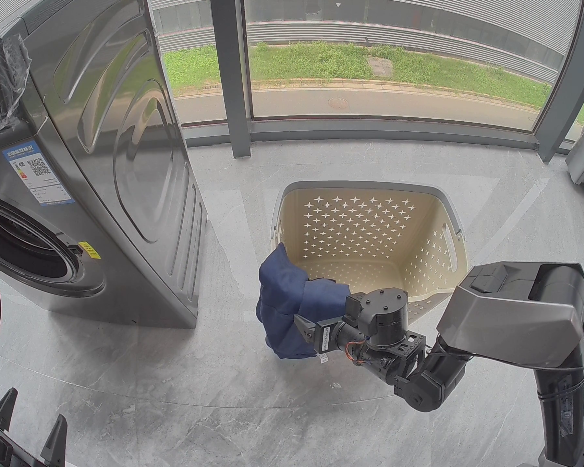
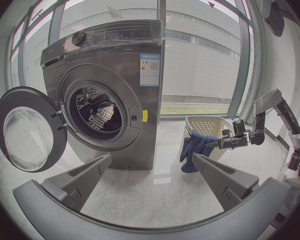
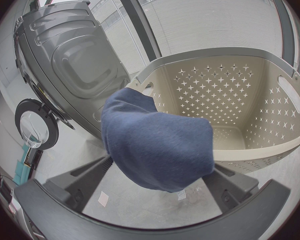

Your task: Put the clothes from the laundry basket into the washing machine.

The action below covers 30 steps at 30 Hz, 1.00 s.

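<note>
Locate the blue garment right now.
Head view, centre: the blue garment hangs at the laundry basket's near corner on the washing machine side, with the right gripper up against it.

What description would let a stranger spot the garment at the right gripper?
Beside the grey washing machine stands a beige laundry basket. At its corner nearest the machine, against the right gripper, hangs a blue cloth: the one soft, dark bundle against pale plastic and floor.
</note>
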### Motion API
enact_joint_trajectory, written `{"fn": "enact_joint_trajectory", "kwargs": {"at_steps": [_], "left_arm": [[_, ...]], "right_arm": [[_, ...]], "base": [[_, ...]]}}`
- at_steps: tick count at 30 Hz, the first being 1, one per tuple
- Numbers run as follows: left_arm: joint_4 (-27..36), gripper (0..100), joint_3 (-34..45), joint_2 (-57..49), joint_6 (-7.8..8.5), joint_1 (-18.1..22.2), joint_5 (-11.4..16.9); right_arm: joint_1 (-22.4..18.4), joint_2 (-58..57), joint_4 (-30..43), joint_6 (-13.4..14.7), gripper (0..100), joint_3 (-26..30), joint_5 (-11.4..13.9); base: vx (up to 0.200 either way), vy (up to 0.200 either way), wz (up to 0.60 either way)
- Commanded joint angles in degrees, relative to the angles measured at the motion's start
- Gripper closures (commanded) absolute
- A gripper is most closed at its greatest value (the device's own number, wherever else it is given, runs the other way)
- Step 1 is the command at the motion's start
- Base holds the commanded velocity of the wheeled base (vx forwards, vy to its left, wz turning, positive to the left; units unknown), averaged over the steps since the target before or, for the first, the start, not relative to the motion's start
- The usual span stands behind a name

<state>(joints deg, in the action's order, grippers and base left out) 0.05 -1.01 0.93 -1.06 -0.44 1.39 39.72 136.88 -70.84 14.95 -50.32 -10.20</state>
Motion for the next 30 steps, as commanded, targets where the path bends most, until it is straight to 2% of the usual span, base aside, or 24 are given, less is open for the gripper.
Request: {"fn": "enact_joint_trajectory", "kwargs": {"at_steps": [1,13,19,23,30], "left_arm": [[-0.05,0,0.92,-0.93,-0.26,0.0,-0.07],[0.04,0,0.92,-0.93,-0.35,0.0,-0.07],[0.04,0,0.92,-0.93,-0.43,0.09,-0.07],[0.04,0,0.92,-0.93,-0.43,0.09,-0.07],[0.04,0,0.92,-0.93,-0.43,0.09,-0.07]], "right_arm": [[0.01,0.85,-0.7,0.0,100,0.14,-0.43],[0.89,-0.65,-2.55,-0.27,100,3.65,-0.69],[3.35,-9.0,-6.24,-0.62,100,13.5,-0.61],[3.88,-12.95,-6.42,-0.62,100,17.28,-0.69],[3.44,-15.94,-6.5,-0.62,100,18.24,-0.61]], "base": [[0.0,0.0,0.0],[0.0,0.0,0.0],[0.0,0.0,0.0],[0.0,0.0,0.0],[0.0,0.0,0.0]]}}
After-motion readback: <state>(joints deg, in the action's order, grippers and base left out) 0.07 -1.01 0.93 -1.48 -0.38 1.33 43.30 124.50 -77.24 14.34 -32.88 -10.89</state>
